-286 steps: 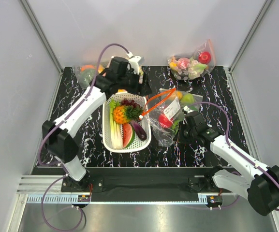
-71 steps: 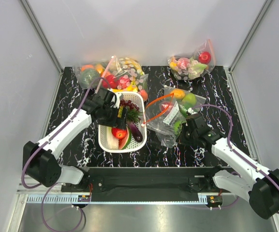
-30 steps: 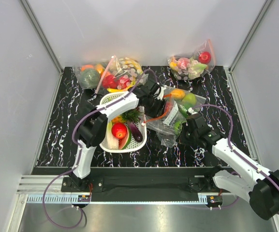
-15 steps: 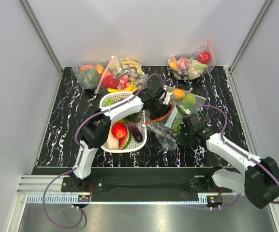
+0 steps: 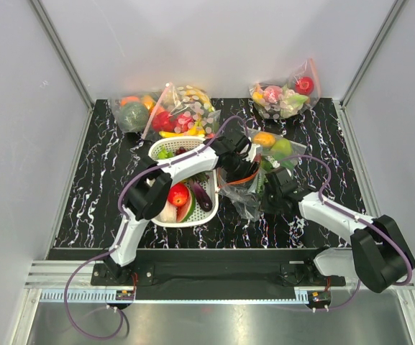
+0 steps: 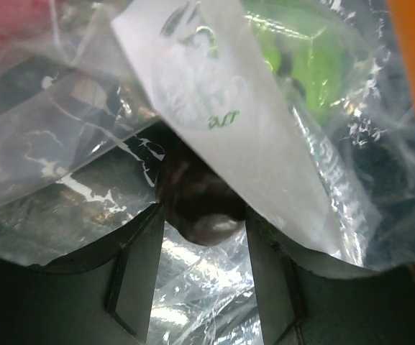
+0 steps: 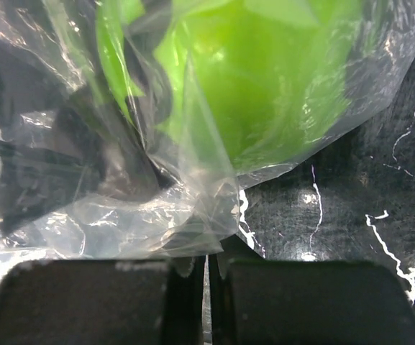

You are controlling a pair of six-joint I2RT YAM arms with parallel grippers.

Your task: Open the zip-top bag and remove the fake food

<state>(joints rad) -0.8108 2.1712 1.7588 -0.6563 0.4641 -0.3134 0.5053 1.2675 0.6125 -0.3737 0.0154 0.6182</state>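
Two grippers meet at the zip-top bag (image 5: pixel 244 194), just right of the white basket (image 5: pixel 165 143). The left gripper (image 6: pixel 203 237) pokes into it with fingers apart; the right gripper (image 7: pixel 208 269) pinches its plastic tight. One green fruit (image 7: pixel 265 79) sits inside; a red fruit (image 5: pixel 178 194) lies in the basket.

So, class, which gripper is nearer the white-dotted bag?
Left. The left gripper is right of the white-dotted bag; the right gripper is farther, at the zip-top bag's near end.

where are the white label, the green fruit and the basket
white label (image 6: pixel 214 108), left wrist view, its middle
green fruit (image 7: pixel 265 79), right wrist view, its front, seen through the plastic
basket (image 5: pixel 170 141), top external view, its far rim
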